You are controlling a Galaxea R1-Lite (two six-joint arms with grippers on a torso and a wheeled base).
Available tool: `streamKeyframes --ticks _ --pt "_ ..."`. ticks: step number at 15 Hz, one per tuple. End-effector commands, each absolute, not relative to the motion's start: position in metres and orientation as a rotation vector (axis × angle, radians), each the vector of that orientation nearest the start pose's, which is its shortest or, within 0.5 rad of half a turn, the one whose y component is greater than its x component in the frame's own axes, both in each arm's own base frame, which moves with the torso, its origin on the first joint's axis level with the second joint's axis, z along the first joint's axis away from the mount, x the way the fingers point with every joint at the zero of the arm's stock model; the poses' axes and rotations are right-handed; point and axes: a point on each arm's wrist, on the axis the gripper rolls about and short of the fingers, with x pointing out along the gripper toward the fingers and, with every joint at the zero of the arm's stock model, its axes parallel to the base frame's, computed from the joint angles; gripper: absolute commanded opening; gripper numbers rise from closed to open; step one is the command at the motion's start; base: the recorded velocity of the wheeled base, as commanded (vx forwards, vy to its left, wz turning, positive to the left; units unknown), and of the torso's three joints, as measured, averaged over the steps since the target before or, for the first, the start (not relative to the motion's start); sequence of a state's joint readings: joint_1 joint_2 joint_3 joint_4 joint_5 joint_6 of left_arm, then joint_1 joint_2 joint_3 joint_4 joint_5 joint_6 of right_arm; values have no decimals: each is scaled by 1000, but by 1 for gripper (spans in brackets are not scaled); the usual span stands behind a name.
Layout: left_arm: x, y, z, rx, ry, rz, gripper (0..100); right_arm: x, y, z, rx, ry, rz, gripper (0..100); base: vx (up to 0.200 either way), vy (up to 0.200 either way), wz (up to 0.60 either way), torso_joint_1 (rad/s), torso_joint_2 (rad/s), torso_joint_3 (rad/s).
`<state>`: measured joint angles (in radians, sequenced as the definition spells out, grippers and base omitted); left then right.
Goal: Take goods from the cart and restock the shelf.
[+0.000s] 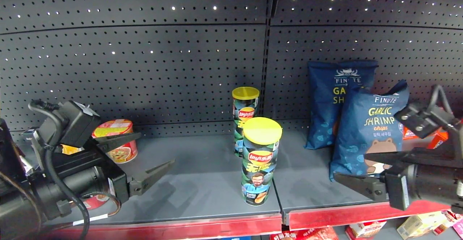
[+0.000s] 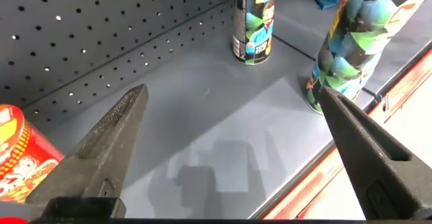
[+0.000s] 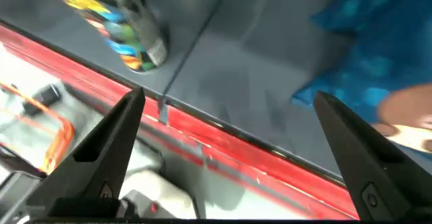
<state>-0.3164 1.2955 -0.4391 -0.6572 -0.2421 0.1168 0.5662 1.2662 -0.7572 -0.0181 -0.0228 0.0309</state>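
While nothing is in my grasp, shelf (image 1: 202, 175): grey deck with a red front lip. I judge this a fetch step, so I should back straight out over the lip before turning for more goods.
Chip bags (image 1: 369, 131): two blue ones lean upright at the shelf's right, one behind the other. Any pull-back on that side must not brush them.
Left tool (image 1: 157, 149): jaws spread wide, gripping nothing, low over bare deck.
Right tool (image 1: 350, 166): jaws spread wide, gripping nothing, at the lip just before the front bag.
Cans (image 1: 261, 160): two upright with yellow lids. The front one stands near the edge and looks easy to topple.
Noodle cup (image 1: 117, 140): at the back, near my left tool.
Left wrist view: shows the free deck between cup and cans, the likeliest slot.
Right wrist view: looks past the lip to an orange frame (image 3: 47, 136) below, which I cannot identify.
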Motion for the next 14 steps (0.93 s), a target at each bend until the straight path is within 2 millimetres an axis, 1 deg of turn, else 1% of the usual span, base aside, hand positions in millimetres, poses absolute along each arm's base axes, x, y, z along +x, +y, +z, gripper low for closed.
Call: streamKeyframes --ticks 1,2,5,6,7,8,9,10,12,14 --pt "180 -65 184 121 180 -568 100 183 118 197 -151 588 518 100 0 0 0 0 0 0" --pt "182 -65 182 121 188 -568 100 189 122 192 -159 611 514 100 0 0 0 0 0 0" --pt "184 -66 182 121 191 -569 100 203 132 184 -166 643 511 100 0 0 0 0 0 0" --pt "187 -66 181 121 197 -566 100 215 142 180 -180 659 499 100 0 0 0 0 0 0" --pt "187 -66 181 121 197 -566 100 215 142 180 -180 659 499 100 0 0 0 0 0 0" --pt "189 -67 181 121 201 -564 100 228 151 178 -185 660 491 100 0 0 0 0 0 0" --pt "189 -67 182 121 197 -564 100 233 155 176 -189 661 485 100 0 0 0 0 0 0" --pt "191 -67 184 121 191 -564 100 246 163 174 -195 662 473 100 0 0 0 0 0 0" --pt "190 -66 183 121 193 -561 100 253 171 172 -198 666 475 100 0 0 0 0 0 0" --pt "190 -67 182 121 196 -561 100 255 175 170 -204 668 483 100 0 0 0 0 0 0"
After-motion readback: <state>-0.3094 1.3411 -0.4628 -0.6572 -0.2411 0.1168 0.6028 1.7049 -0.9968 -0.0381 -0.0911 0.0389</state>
